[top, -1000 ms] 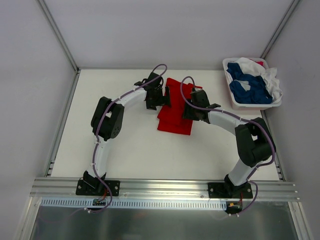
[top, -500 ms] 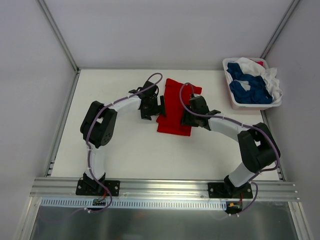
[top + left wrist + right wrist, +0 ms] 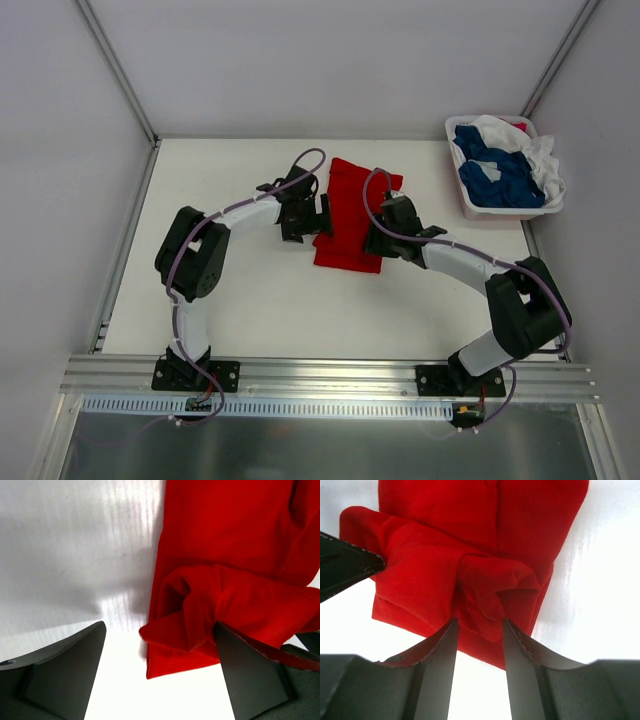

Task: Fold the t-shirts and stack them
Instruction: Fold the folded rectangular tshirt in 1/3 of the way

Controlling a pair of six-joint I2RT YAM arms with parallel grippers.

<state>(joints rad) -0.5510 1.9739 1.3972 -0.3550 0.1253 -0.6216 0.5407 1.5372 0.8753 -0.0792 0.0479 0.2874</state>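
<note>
The red t-shirt [image 3: 349,212] lies folded into a long strip in the middle of the table. My left gripper [image 3: 319,217] is at its left edge. In the left wrist view the left gripper [image 3: 157,667] is wide open, and a raised fold of the red t-shirt [image 3: 225,605] rests against its right finger [image 3: 250,675]. My right gripper [image 3: 376,236] is at the shirt's right edge. In the right wrist view the right gripper [image 3: 479,630] is partly open over a bunched fold of the red t-shirt [image 3: 485,600]. Dark blue t-shirts [image 3: 497,178] and white t-shirts [image 3: 538,155] are piled in the basket.
A white plastic basket [image 3: 500,211] stands at the table's far right corner. Grey walls with metal posts enclose the table on three sides. A metal rail [image 3: 330,375] runs along the near edge by the arm bases.
Both grippers have moved toward the near edge along the red shirt's sides. The left arm's elbow has swung left.
</note>
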